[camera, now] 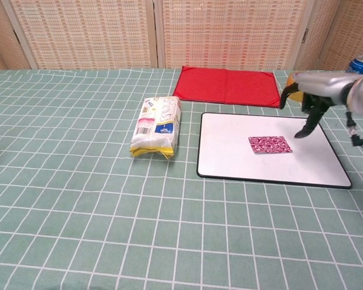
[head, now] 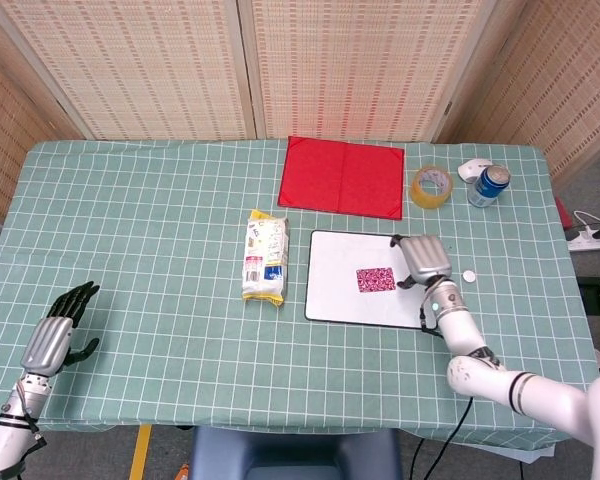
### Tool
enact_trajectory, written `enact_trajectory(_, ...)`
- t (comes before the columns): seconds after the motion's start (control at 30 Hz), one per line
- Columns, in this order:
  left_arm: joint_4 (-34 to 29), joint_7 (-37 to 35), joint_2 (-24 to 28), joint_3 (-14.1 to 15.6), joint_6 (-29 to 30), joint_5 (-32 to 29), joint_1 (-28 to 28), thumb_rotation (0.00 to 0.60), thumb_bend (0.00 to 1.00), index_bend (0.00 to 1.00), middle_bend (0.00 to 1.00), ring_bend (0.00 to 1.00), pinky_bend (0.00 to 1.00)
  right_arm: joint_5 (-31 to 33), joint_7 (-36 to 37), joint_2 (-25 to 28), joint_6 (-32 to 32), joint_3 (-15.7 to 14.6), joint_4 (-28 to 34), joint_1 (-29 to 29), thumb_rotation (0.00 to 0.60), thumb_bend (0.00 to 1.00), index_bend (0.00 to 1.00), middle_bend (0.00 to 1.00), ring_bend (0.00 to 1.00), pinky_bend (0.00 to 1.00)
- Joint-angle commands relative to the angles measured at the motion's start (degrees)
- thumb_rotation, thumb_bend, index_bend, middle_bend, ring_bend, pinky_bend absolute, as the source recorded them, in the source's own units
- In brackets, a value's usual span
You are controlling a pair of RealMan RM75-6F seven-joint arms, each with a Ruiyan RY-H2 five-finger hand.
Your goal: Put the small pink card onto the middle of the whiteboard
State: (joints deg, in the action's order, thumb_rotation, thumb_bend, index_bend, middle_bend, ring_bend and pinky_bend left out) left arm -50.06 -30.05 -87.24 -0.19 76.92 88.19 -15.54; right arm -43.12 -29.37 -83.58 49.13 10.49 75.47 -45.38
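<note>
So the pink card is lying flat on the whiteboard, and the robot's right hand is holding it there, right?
Not quite. The pink card does lie flat on the whiteboard, but the right hand is not holding it: the chest view shows its fingers raised and apart, clear of the card's right edge.

Pink card (head: 375, 279) flat on whiteboard (head: 330, 290) middle; right hand (head: 424, 262) beside, empty; left hand (head: 60, 328) apart.

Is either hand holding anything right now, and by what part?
Nothing is held. The card lies flat on the whiteboard, apart from the right hand; left hand is empty.
</note>
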Motion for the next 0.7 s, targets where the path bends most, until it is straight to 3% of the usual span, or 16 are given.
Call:
enact_trajectory(0.03,-0.1,0.1,0.0,0.1,-0.1,0.1,0.0,0.600,0.28,0.00,0.00,0.00,0.08,0.1,-1.2,5.7,3.5,-2.0,1.8,3.4,0.600,0.00,0.38,0.97,0.99,1.00)
enact_trajectory(0.17,-0.5,0.6,-0.1,0.2,-0.4,0.2,-0.2,0.600,0.28,0.00,0.00,0.00,0.08,2.4,1.7,6.8,0.0,-2.7,-2.9,5.2,0.600,0.00,0.42,0.97,0.99,1.00)
enact_trajectory(0.4,-1.0,1.3,-0.1,0.3,-1.2,0.1,-0.4,0.600,0.28,0.00,0.00,0.00,0.08,8.3,6.6,2.8,-9.9,-2.4,-13.5,5.5,0.600,0.01,0.47,0.97,0.99,1.00)
enact_trajectory(0.7,-1.1,0.8,0.2,0.4,-1.4,0.1,-0.5,0.600,0.28,0.00,0.00,0.00,0.08,8.9,7.2,-1.2,-12.4,-2.5,-20.5,4.6,0.600,0.15,0.49,0.97,0.99,1.00)
